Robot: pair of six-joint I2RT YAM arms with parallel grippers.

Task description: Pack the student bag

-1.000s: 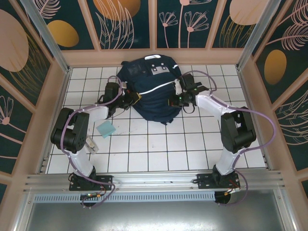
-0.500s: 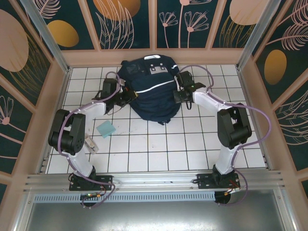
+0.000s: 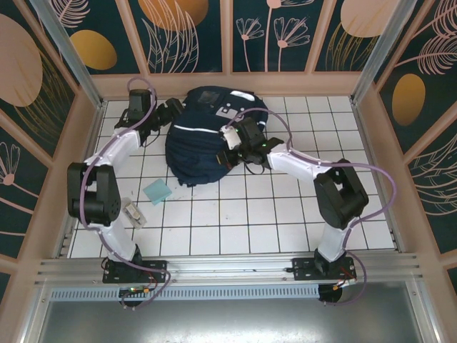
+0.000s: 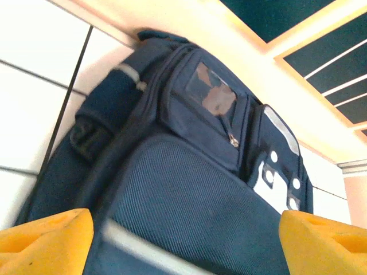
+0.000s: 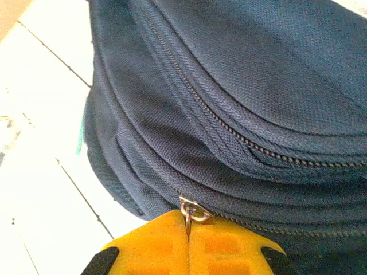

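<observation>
Pinching shut, right tool (image 5: pixel 188 224) clamps the metal zipper pull (image 5: pixel 194 211) of the student bag (image 3: pixel 207 139); the pull ring sits right at its fingertip seam, zipper track running up and off to the tool's right across navy fabric. Left tool (image 4: pixel 183 232) spread wide, yellow fingers (image 4: pixel 43 240) far apart, bag's textured panel, clear pocket and white patches just ahead of it. Bag lies on the white tiled desk (image 3: pixel 235 214), up against the far wall, just right of the left tool and under the right tool. Teal pad (image 3: pixel 156 191) on the desk on the near side of the left tool, apart from the bag.
</observation>
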